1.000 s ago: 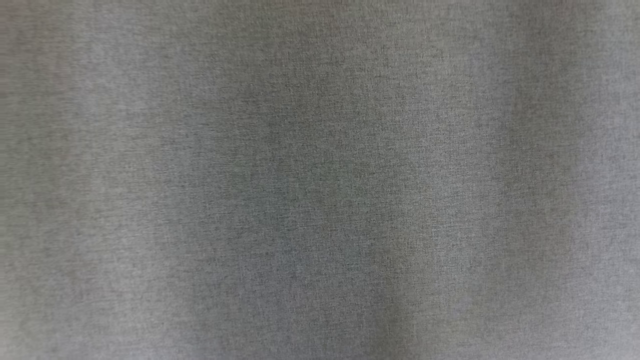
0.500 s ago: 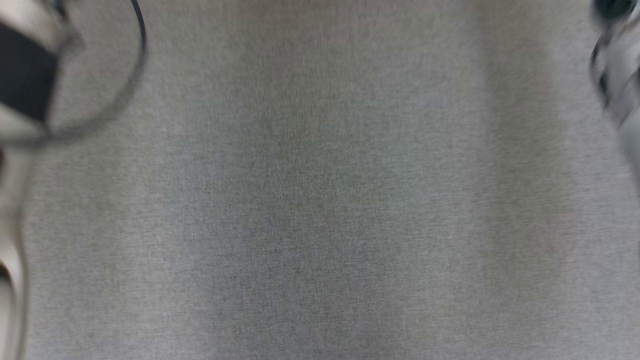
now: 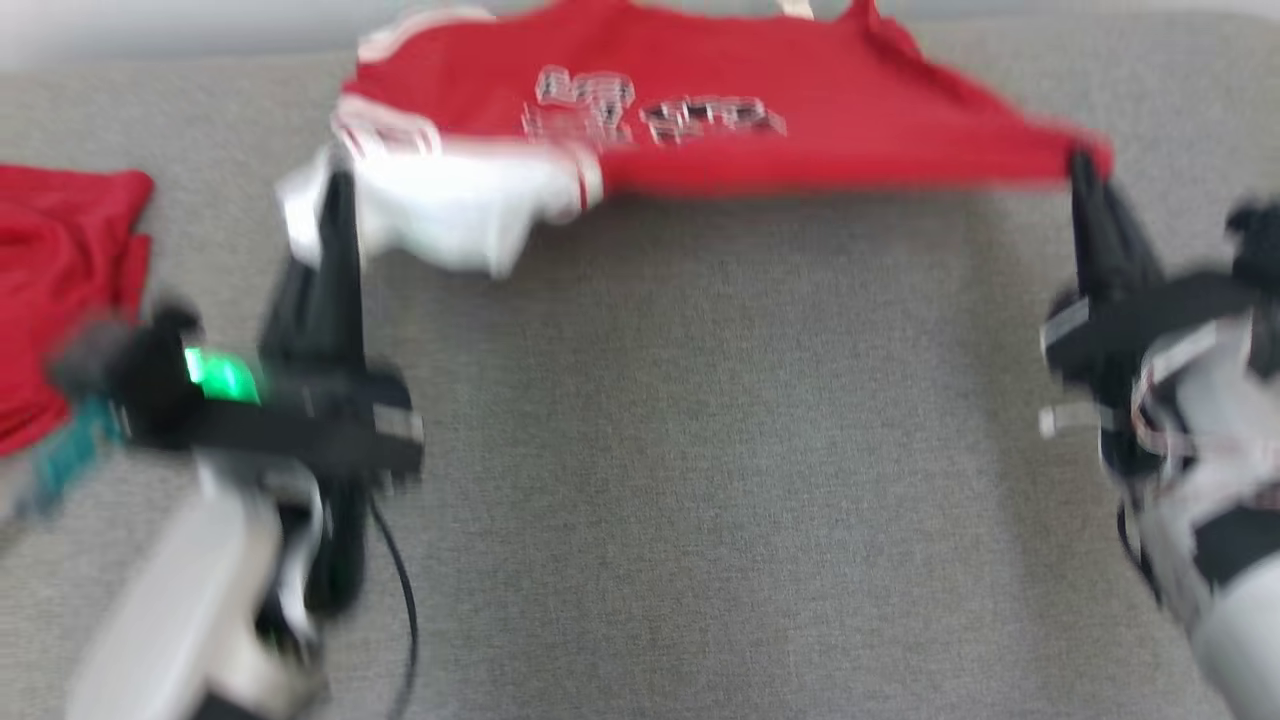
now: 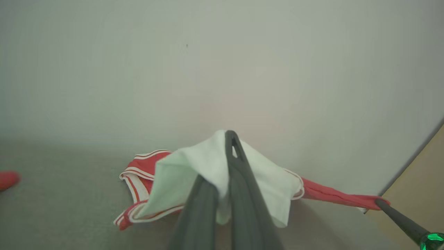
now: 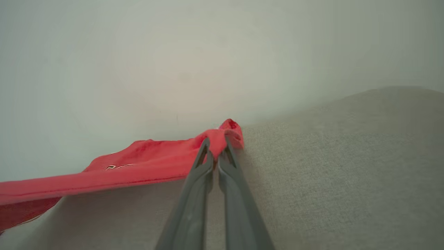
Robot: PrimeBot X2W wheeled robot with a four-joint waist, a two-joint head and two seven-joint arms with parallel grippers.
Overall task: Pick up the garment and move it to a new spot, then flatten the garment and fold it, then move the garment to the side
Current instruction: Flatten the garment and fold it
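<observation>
- Left claw (image 4: 227, 149) is clenched on a white fold of the garment (image 3: 800, 140). The cloth drapes over its fingers, so one fingertip is hidden in the left wrist view.
- The right claw (image 5: 216, 144) is pinched shut on a bunched red corner of the same garment, which pokes out just past its tips.
- The garment is a red jersey with white trim. It hangs stretched between the two claws at the far side of the grey woven surface (image 3: 680, 450), close to a pale wall (image 5: 173, 52).
- Its near edge is raised, with shadow beneath it. The far edge is cut off by the top of the head view.
- Motion blur smears the head view, and the pale lettering on the jersey cannot be read.
- A second red cloth (image 3: 60, 280) lies at the left, cut off by the edge of the picture, and its kind cannot be told.
- A green light (image 3: 220, 375) glows on the left wrist, smeared by the blur.
</observation>
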